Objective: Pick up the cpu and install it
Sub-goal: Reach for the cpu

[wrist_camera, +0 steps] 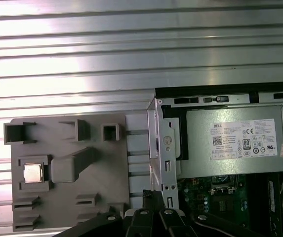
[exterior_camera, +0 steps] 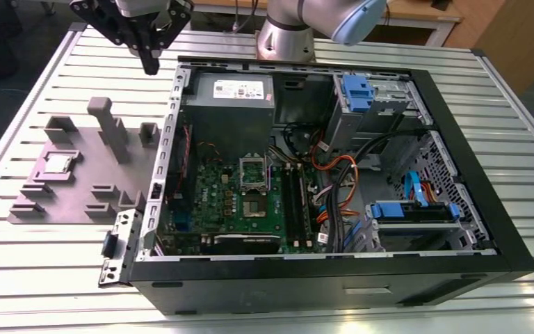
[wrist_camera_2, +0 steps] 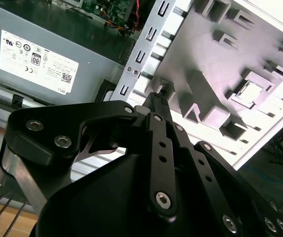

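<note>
Claw (exterior_camera: 149, 67) closed, well apart from cpu (exterior_camera: 58, 163).

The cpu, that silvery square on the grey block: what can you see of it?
The cpu is a small flat square with a shiny silvery metal top and a thin darker rim. It lies flat, seated in a square pocket of the grey plastic fixture, outside the computer case. Nothing grips it; the hand hangs apart from it.

open computer case (exterior_camera: 341, 287), grey fixture (exterior_camera: 74, 199), slatted table (exterior_camera: 44, 278)
</note>
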